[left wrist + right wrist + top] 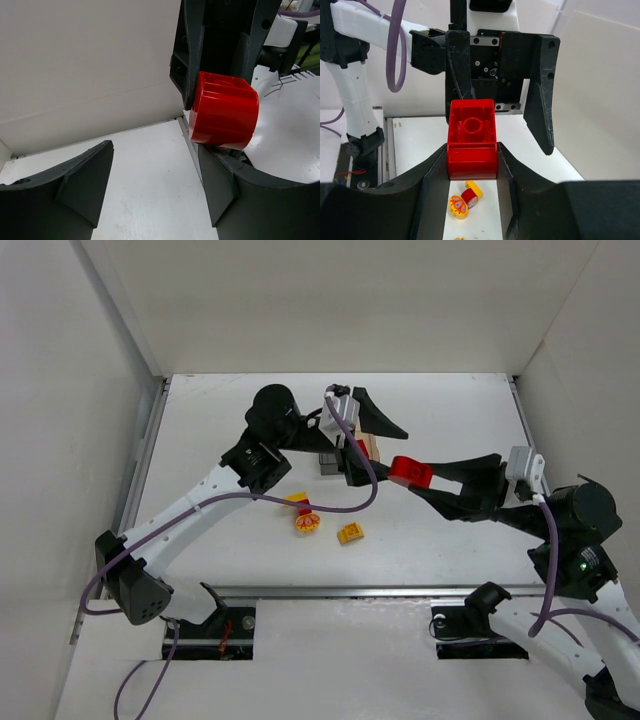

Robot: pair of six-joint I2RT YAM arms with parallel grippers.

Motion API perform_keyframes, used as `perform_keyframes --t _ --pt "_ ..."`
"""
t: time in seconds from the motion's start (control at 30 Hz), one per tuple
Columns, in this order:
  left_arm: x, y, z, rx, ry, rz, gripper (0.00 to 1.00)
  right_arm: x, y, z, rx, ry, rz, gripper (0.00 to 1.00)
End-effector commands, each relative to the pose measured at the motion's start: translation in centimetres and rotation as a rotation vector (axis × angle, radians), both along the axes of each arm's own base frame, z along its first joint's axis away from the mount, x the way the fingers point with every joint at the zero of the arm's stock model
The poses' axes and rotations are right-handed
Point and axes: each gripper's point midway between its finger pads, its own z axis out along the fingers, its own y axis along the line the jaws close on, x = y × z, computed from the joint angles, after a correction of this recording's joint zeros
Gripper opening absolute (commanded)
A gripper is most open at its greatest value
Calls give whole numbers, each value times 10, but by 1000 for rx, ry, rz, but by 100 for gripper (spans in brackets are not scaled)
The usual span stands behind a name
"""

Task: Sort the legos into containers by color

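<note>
A red lego brick [411,472] hangs above the table, and my right gripper [418,476] is shut on it; in the right wrist view the brick [472,140] sits between the two fingers, hollow underside up. My left gripper [378,455] stands open right beside it, over the containers. In the left wrist view the brick [225,111] is just above my right finger [225,185], with nothing between the jaws. The grey bin [328,462] and the tan bin [372,447] are mostly hidden under the left gripper. Three yellow legos lie nearer: a block [297,499], a round yellow-and-red piece [309,523] and a small brick [350,533].
White walls close in the table on the left, back and right. A metal rail [330,592] runs along the near edge in front of the arm bases. The left arm's purple cable [350,490] loops over the table near the yellow pieces.
</note>
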Motion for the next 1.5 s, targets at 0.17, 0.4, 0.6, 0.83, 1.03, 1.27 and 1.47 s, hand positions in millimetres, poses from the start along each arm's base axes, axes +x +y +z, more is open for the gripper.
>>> perform_keyframes --t 0.17,0.4,0.6,0.83,1.03,1.27,1.47 --pt "-30 17 25 -41 -118 -100 71 0 -3 21 53 -65 -19 0" --pt "-41 23 8 22 -115 -168 77 0 -7 23 62 -76 -42 0" --pt "-36 22 44 -65 -19 -100 78 8 0 11 37 -46 -34 0" --pt "-35 20 43 -47 5 -107 68 11 -2 10 44 -40 -56 0" --pt "-40 22 46 -47 19 -132 50 11 -4 14 53 -45 -68 0" --pt "-44 23 43 -34 20 -153 8 10 -4 14 50 -47 -59 0" --pt "-30 17 35 -4 72 -90 0 17 -7 15 86 12 -95 48"
